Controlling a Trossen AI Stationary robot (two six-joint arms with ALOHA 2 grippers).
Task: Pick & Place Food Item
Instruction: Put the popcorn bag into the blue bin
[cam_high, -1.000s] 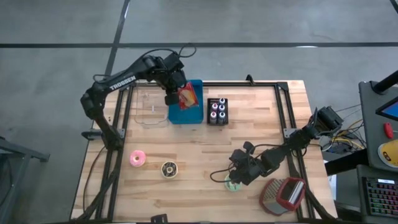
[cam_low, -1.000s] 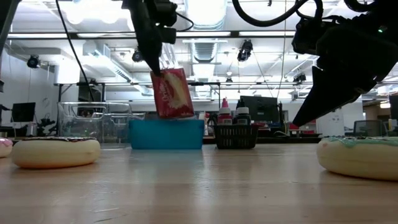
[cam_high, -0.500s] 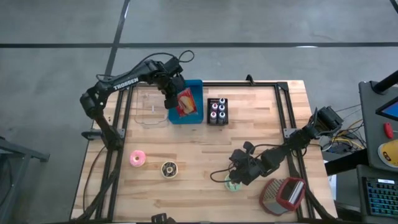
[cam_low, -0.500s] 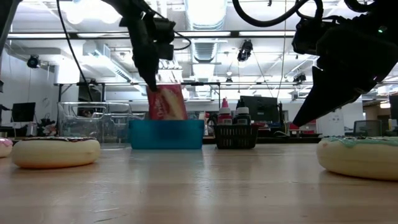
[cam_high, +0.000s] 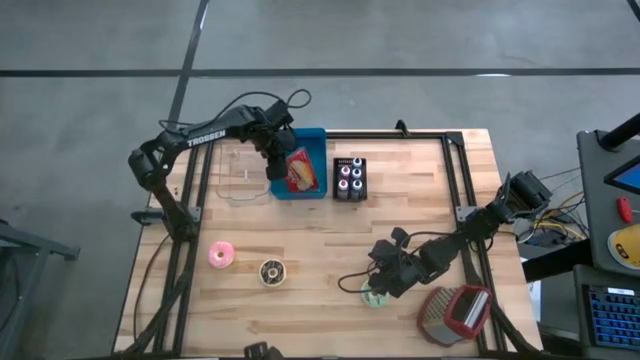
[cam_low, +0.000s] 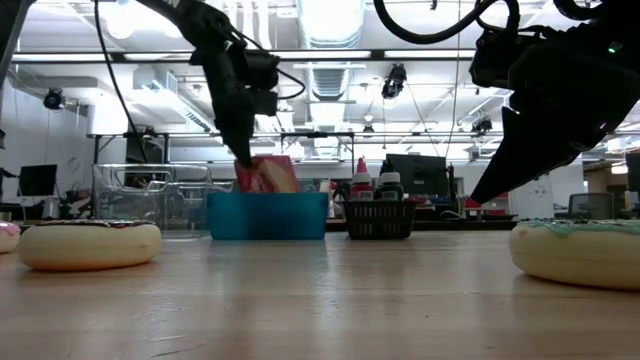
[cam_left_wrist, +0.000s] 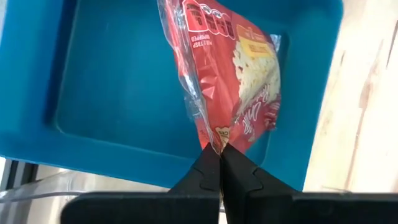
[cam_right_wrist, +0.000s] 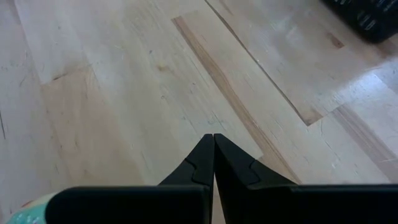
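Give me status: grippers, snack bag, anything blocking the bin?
Left gripper shut on snack bag, low in the blue bin. Right gripper shut, empty, parked over bare wood by the green donut. Nothing in the bin's way.

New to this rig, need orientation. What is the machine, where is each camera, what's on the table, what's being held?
Two dark robot arms work at a wooden table. One picture looks straight down, one looks level across the tabletop, and one camera sits on each wrist.

The left gripper has its fingers shut on a red snack packet by one edge and holds it over the blue bin; the low view shows the packet partly inside.

The right gripper is shut and holds nothing, low over the table by a green-iced doughnut.

Also on the table: a clear container, a black rack of small bottles, a pink doughnut, a chocolate doughnut and a grey and red basket.
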